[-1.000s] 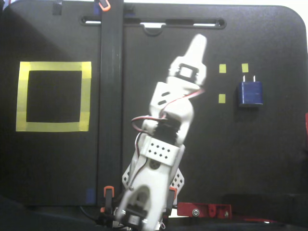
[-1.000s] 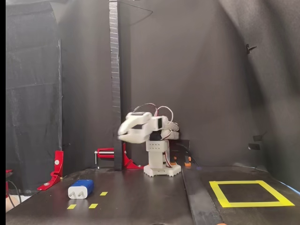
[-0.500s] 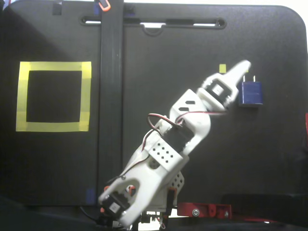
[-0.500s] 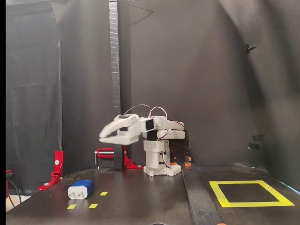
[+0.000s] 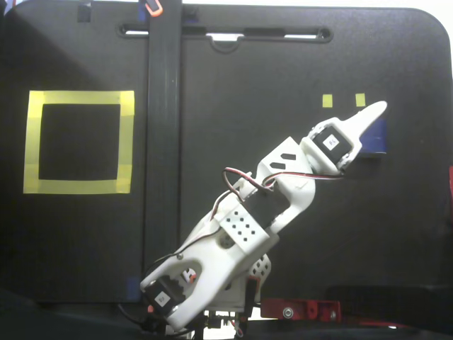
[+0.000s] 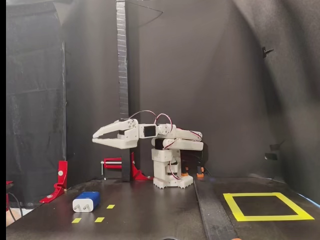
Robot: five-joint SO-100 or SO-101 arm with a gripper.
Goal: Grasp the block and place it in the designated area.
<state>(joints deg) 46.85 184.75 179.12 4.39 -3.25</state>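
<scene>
The dark-blue block (image 6: 86,201) lies on the black table at the front left, its white end with two prongs facing the camera. In a fixed view from above, only part of the block (image 5: 381,138) shows beside the gripper head. My white gripper (image 6: 94,138) hangs well above the block, pointing left, jaws shut and empty. From above, the gripper (image 5: 379,110) covers part of the block. The designated area, a yellow tape frame (image 6: 235,204), lies at the right of the table; it also shows from above (image 5: 127,142), far left of the arm.
Small yellow square markers (image 6: 99,219) lie around the block, two showing from above (image 5: 327,100). A black upright post (image 6: 121,75) stands behind the arm base (image 6: 167,175). Red clamps (image 6: 60,181) sit at the table's left edge and by the post (image 6: 117,162).
</scene>
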